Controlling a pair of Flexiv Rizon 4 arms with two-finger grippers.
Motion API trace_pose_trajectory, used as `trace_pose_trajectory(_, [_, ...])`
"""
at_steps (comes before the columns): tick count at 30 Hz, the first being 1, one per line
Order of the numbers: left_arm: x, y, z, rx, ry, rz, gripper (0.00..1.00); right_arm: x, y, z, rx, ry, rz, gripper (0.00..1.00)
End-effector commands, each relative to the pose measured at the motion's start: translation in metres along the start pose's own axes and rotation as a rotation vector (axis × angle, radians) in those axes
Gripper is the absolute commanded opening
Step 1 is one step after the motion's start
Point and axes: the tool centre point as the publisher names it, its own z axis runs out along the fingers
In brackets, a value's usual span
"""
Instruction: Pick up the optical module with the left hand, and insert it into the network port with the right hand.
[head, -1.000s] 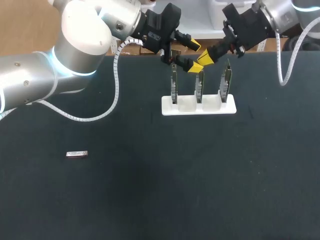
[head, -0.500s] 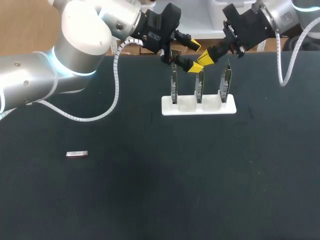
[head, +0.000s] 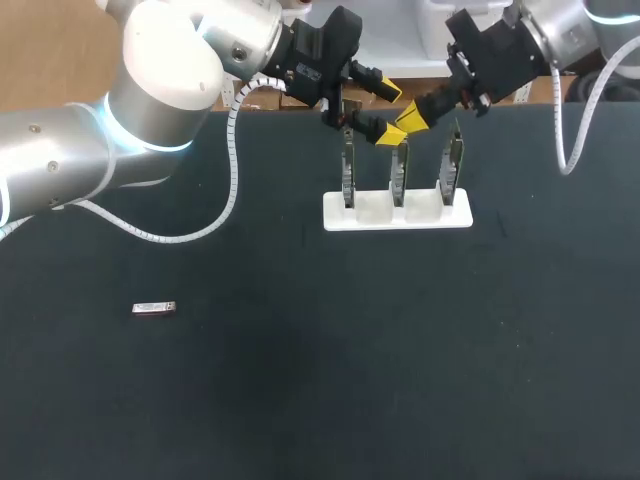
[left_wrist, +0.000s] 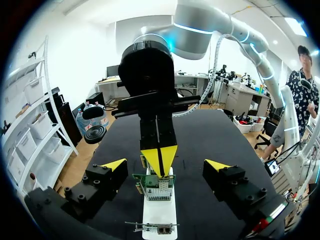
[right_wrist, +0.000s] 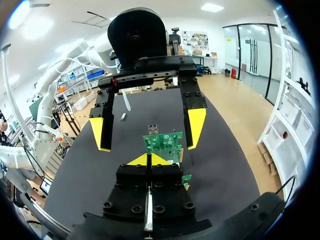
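**Both hands at the board rack, another module lying far off**

Three green boards stand upright in a white rack (head: 372, 215) at the far side of the counter (head: 320, 400), and both my arms hang over it. My left hand (head: 387, 112) is spread wide and holds nothing. From its wrist, its fingers show on either side of the middle board (left_wrist: 156, 186) without touching it. My right hand (left_wrist: 160, 159) faces it from the other side. Its yellow tips are pressed together to a point just above that board's top edge, and I see nothing between them.

Another optical module (head: 154, 308) lies flat on the counter toward my left, well apart from the rack and from both hands. I judge the pick-up already done: my left hand is open beside the middle board, and my right hand is shut at its top. I think my right hand is at the rack because the port sits on those boards. Next, my right hand has to draw back from the board.
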Motion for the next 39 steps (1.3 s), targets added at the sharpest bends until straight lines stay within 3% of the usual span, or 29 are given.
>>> trace_pose_trajectory(1, [0.000, 0.000, 0.000, -0.001, -0.001, 0.002, 1.00, 0.003, -0.001, 0.003, 0.003, -0.023, -0.007, 0.00])
trace_pose_trajectory(15, [0.000, 0.000, 0.000, -0.001, -0.001, 0.002, 1.00, -0.018, 0.008, -0.024, 0.059, -0.089, -0.062, 0.00])
trace_pose_trajectory(39, [0.000, 0.000, 0.000, -0.001, -0.001, 0.002, 1.00, 0.025, 0.027, -0.082, 0.068, -0.063, -0.041, 0.00])
